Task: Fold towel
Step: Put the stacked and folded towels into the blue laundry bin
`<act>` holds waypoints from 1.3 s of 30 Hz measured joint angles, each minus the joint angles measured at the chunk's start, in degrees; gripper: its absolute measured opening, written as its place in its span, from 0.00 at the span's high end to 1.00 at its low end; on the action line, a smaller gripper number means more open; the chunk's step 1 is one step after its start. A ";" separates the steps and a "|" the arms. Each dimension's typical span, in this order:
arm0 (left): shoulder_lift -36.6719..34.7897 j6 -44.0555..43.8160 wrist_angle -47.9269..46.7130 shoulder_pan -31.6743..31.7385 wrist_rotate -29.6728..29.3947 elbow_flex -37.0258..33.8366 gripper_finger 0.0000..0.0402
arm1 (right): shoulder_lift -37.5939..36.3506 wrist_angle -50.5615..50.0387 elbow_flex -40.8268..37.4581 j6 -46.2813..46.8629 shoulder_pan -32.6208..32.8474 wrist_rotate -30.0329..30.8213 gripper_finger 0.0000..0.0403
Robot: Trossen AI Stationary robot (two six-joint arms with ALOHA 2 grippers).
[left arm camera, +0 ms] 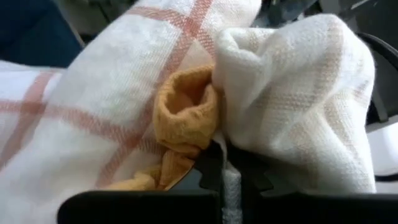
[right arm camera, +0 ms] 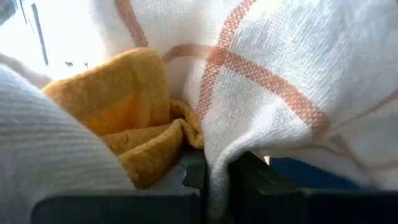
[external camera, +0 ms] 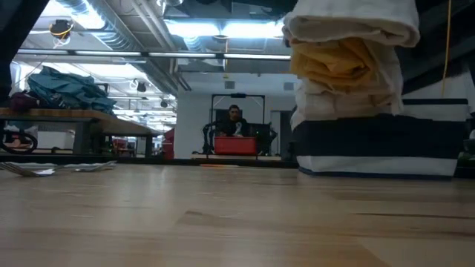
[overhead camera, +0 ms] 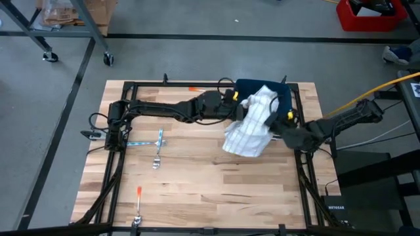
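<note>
I see the towel (overhead camera: 252, 121), white with thin orange check lines and a yellow patch, hanging bunched above the far right part of the worktop (overhead camera: 197, 183), over a dark blue bin (overhead camera: 279, 95). My left end effector (left arm camera: 229, 177) is clamped on 1 fold, my right end effector (right arm camera: 217, 177) pinches another. Several pieces of cutlery (overhead camera: 157, 147) lie at left.

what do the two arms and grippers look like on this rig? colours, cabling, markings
Both arms are dark, near-black, jointed links. The left arm has black cables looping at its base; the right arm has a yellow cable arcing in from off the table. Small yellow marks sit near each wrist. The left gripper and right gripper have black fingers with toothed inner edges. No readable markings on either.
</note>
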 joint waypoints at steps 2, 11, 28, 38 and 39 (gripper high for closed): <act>0.39 0.88 -0.02 0.67 -1.18 1.50 1.00 | -1.30 2.70 0.00 -4.33 -2.35 -0.04 0.90; 4.36 1.65 0.26 4.47 -2.91 5.56 1.00 | -2.95 5.69 -0.02 -13.92 -15.57 -8.94 0.90; 16.23 -7.09 0.46 9.14 -1.59 6.64 1.00 | -1.11 -20.04 -0.15 -3.20 -35.06 -29.72 0.90; 19.45 -6.61 4.44 10.08 -2.22 6.51 0.99 | 7.92 -23.04 -0.13 -3.89 -39.42 -32.35 0.82; 19.45 -5.42 4.47 10.21 -2.22 6.50 0.99 | 8.55 -23.00 -0.13 -4.31 -39.60 -32.99 0.80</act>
